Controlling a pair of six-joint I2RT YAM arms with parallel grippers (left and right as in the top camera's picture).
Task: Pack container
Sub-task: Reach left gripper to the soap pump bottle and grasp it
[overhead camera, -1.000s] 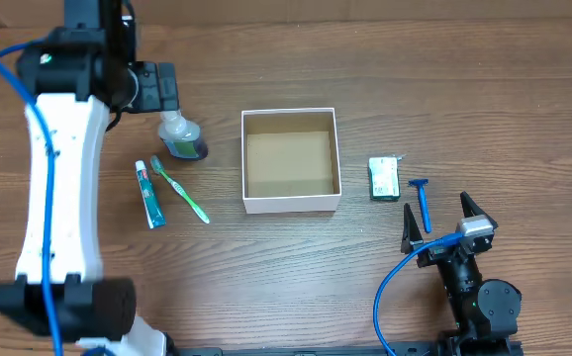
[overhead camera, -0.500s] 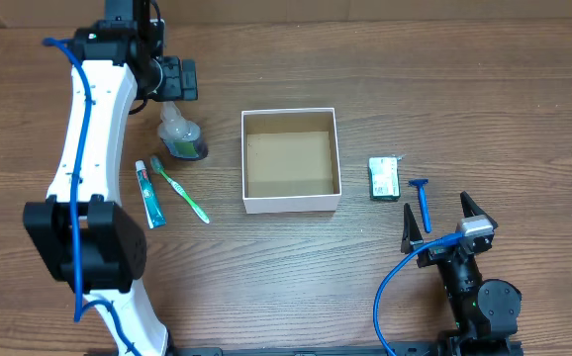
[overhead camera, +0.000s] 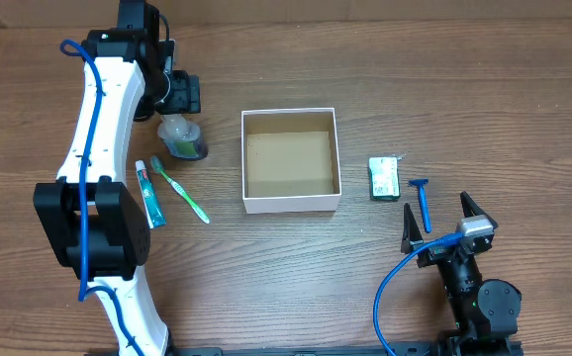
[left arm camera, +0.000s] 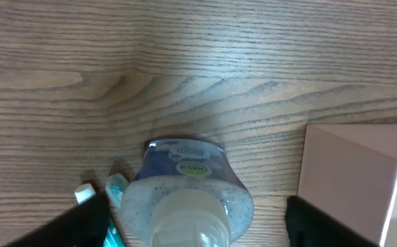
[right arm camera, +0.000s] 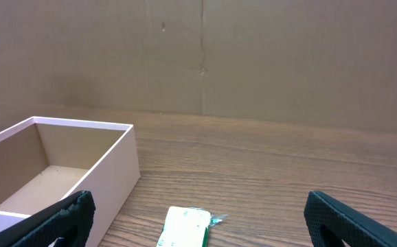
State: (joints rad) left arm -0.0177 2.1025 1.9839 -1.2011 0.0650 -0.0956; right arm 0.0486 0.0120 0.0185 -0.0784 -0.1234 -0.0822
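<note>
Five toiletry items lie on the counter point(overhead camera: 296, 287), all of them outside the container point(overhead camera: 291, 205), a square white box that sits at the centre with its brown floor bare. Over the last second the left arm has come down and moved slightly right. The left end effector point(overhead camera: 181, 96) now hangs directly over a small clear bottle point(overhead camera: 180, 136), just left of the container. In the left wrist view its two dark fingers point(left arm camera: 82, 223) stand on either side of the bottle's cap with a gap on each side, so it is released and grasping nothing. The right end effector point(overhead camera: 441, 222) has not moved. It sits spread wide at the near right, close to a blue razor point(overhead camera: 423, 201) and a green packet point(overhead camera: 384, 178). A toothpaste tube point(overhead camera: 148, 195) and a toothbrush point(overhead camera: 181, 191) lie untouched near the bottle. Packing has not yet begun, and the bottle looks to be the first pick.
</note>
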